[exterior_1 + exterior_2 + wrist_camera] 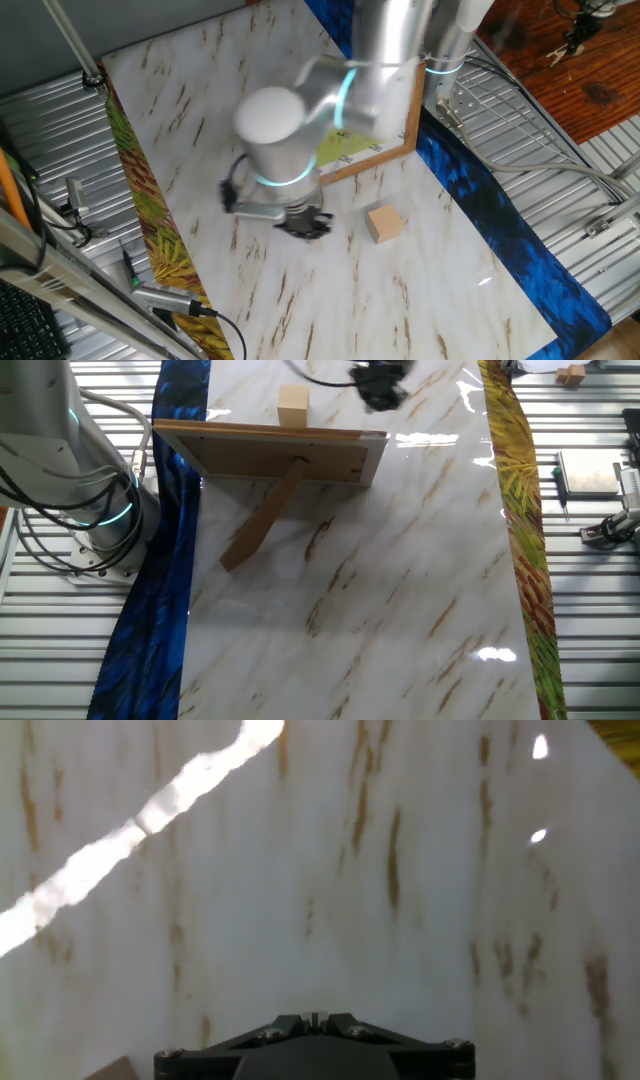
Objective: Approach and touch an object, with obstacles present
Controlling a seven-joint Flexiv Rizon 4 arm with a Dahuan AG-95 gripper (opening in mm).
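The approach is the step in hand: the gripper [303, 222] hangs low over the marbled surface [200, 130], beside the small wooden cube [385, 223] but clearly apart from it, with bare surface between them. The cube sits in front of the picture frame [385, 150], which stands propped on its back strut just behind it; from the other fixed view the cube [293, 406] shows beyond the frame's [270, 452] top edge. The hand view shows only bare surface, and the gripper stands closed. Next, I judge, comes a short sideways move toward the cube, keeping off the frame.
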